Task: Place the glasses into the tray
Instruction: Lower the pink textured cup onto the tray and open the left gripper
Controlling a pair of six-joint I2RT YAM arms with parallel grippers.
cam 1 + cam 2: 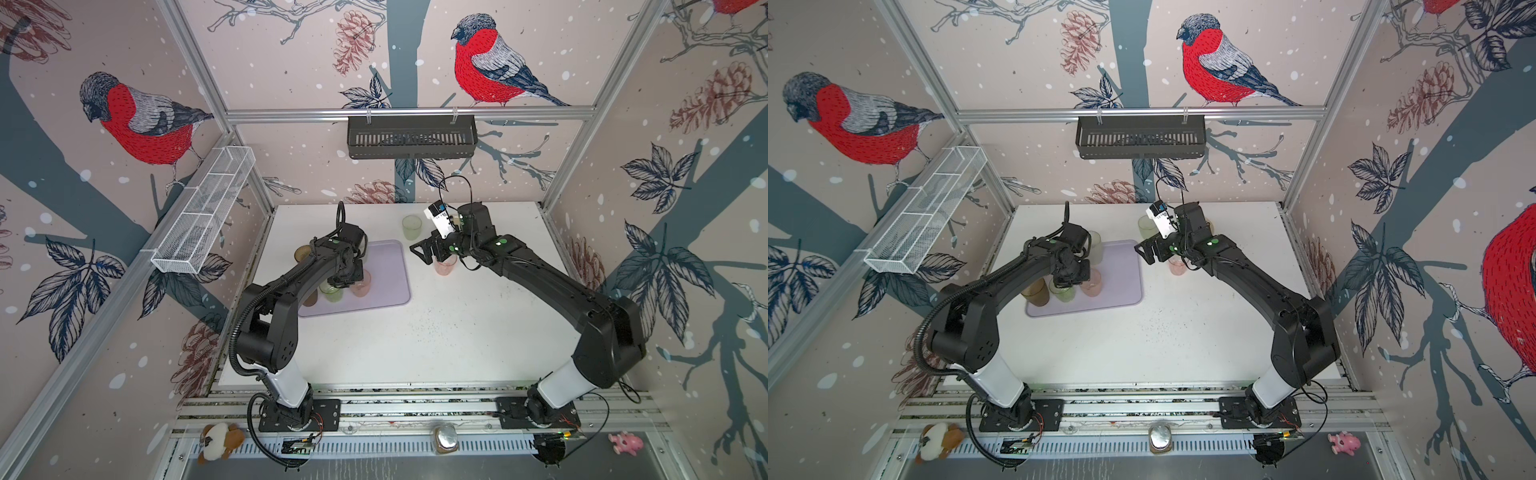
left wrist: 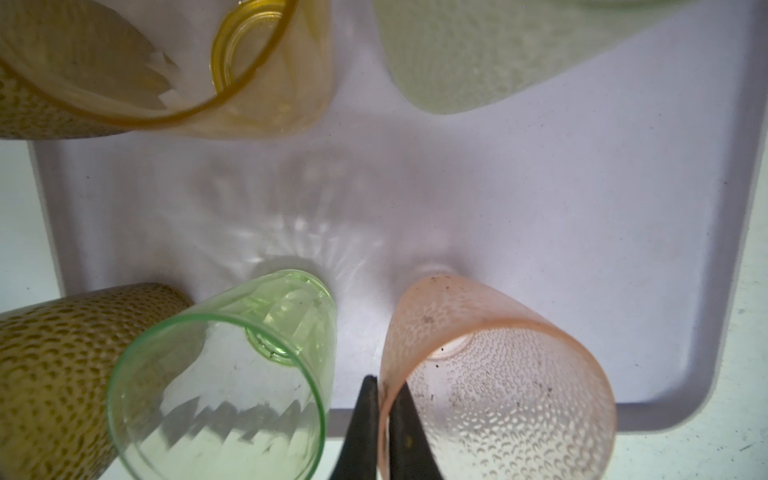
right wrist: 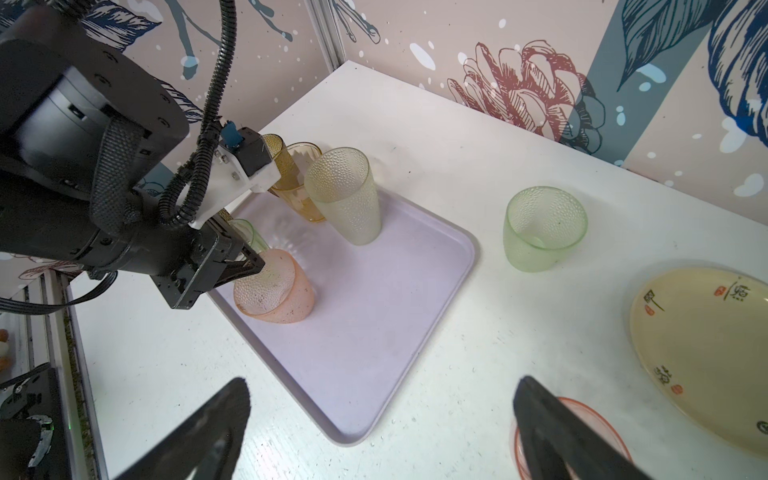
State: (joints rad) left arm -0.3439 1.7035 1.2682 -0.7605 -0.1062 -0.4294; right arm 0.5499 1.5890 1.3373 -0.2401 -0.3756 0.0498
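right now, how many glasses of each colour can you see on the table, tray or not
brown glasses: 2
amber glass: 1
green glass: 1
pink glasses: 2
pale glasses: 2
total: 8

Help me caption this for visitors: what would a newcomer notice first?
Big red birds on the walls grab the eye first. Next comes the lilac tray, left of centre, crowded with tinted glasses, where the left claw pinches a pink glass by its rim. Right of the tray, the right claw hangs open by another pink glass.
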